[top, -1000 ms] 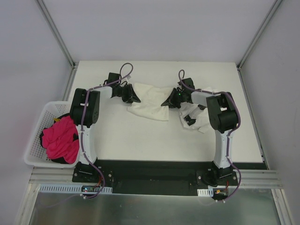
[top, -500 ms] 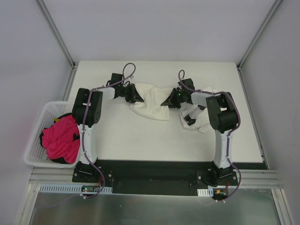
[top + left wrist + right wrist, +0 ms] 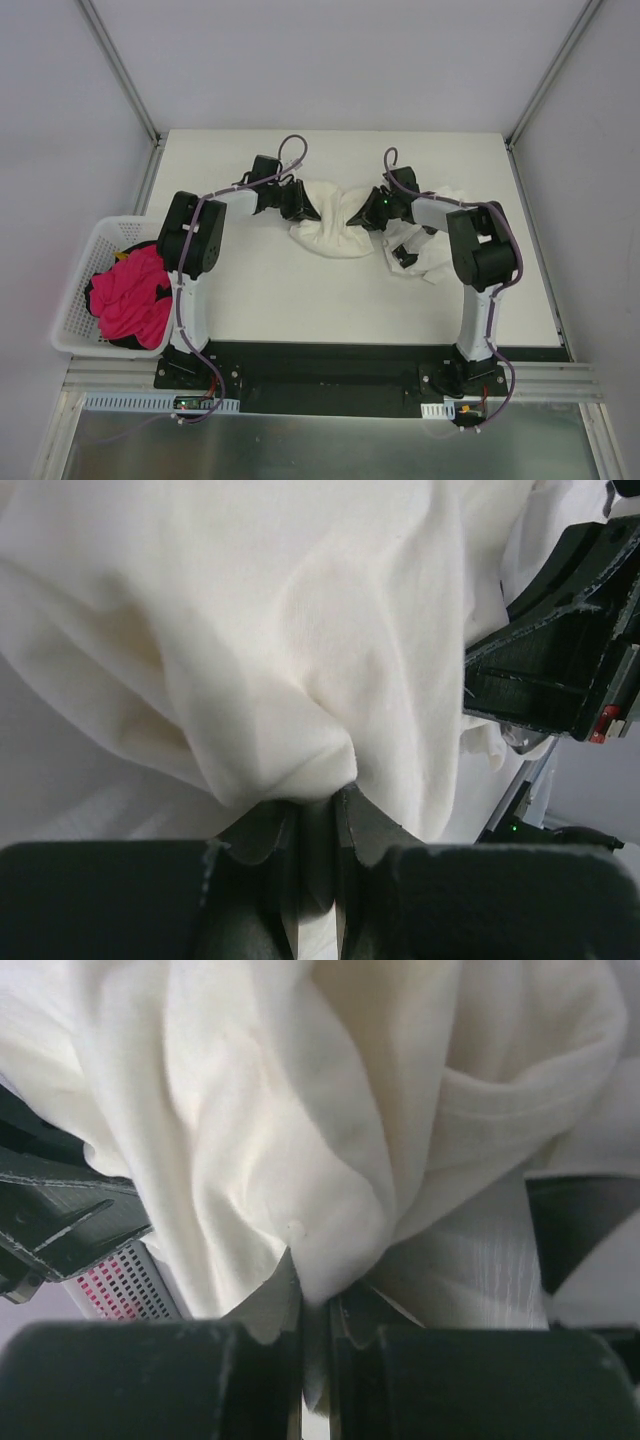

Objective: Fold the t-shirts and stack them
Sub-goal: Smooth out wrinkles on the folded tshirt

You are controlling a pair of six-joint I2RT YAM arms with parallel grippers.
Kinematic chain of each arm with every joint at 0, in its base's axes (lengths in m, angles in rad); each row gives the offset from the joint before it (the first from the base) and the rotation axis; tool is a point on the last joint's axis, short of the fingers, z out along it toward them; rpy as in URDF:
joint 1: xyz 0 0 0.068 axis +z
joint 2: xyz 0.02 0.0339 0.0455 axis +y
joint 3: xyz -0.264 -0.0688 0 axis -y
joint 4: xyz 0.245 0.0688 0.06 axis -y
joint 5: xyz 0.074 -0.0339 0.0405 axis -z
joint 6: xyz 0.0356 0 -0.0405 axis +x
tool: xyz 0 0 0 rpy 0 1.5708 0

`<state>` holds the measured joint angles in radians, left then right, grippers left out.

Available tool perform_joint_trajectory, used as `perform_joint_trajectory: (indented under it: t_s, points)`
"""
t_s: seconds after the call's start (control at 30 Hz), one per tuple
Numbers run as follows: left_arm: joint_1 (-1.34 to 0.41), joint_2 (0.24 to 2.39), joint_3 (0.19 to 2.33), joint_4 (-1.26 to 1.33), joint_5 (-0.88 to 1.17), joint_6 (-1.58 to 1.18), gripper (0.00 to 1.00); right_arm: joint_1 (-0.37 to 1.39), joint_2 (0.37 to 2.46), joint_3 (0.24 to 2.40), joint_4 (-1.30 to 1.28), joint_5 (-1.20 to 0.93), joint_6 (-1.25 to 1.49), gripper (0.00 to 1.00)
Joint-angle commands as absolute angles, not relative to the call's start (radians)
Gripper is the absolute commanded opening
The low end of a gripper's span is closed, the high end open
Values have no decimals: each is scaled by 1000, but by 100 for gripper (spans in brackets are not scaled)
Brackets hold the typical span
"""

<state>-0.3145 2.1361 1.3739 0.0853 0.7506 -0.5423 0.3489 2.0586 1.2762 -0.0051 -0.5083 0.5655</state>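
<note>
Top view, left to right:

- White basket point(image 3: 72, 300) sits off the table's point(image 3: 300, 295) 8 o'clock edge, with a pink cloth point(image 3: 128, 295) heaped in it.
- Left gripper point(image 3: 311, 212) is on the 10 o'clock edge of the cream t-shirt point(image 3: 335, 232). In the left wrist view we see its fingers point(image 3: 352, 825) pinched nearly together with a fold of cream cloth clamped between them.
- The cream t-shirt is bunched into a sagging lump near table centre, slightly toward 12 o'clock, strung between both grippers.
- Right gripper point(image 3: 357, 220) is on the shirt's 2 o'clock edge. In the right wrist view its jaws are narrow too, and a bunch of the same cream cloth goes in between them.
- Printed t-shirt point(image 3: 428, 262) lies crumpled at 4 o'clock from the cream one, partly under the right arm, with black marks showing. We can't tell if the two shirts touch.
</note>
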Motion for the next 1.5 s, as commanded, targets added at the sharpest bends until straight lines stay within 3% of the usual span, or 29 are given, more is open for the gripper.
perform_joint_trajectory:
  t_s: [0.0, 0.6, 0.87, 1.2, 1.47]
  points:
    - [-325, 1970, 1353, 95, 746, -523, 0, 359, 1910, 1250, 5, -485, 546, 1]
    - [-426, 1818, 1359, 83, 684, -543, 0, 347, 1592, 1100, -37, -402, 520, 1]
    - [-489, 1894, 1571, 46, 689, -554, 0, 282, 1468, 1035, -58, -362, 496, 1]
    - [-540, 2088, 1946, -26, 716, -606, 0, 77, 1407, 1071, -97, -400, 476, 1]
    - [-587, 2201, 2072, -28, 724, -640, 0, 2, 1284, 1032, -132, -419, 466, 1]
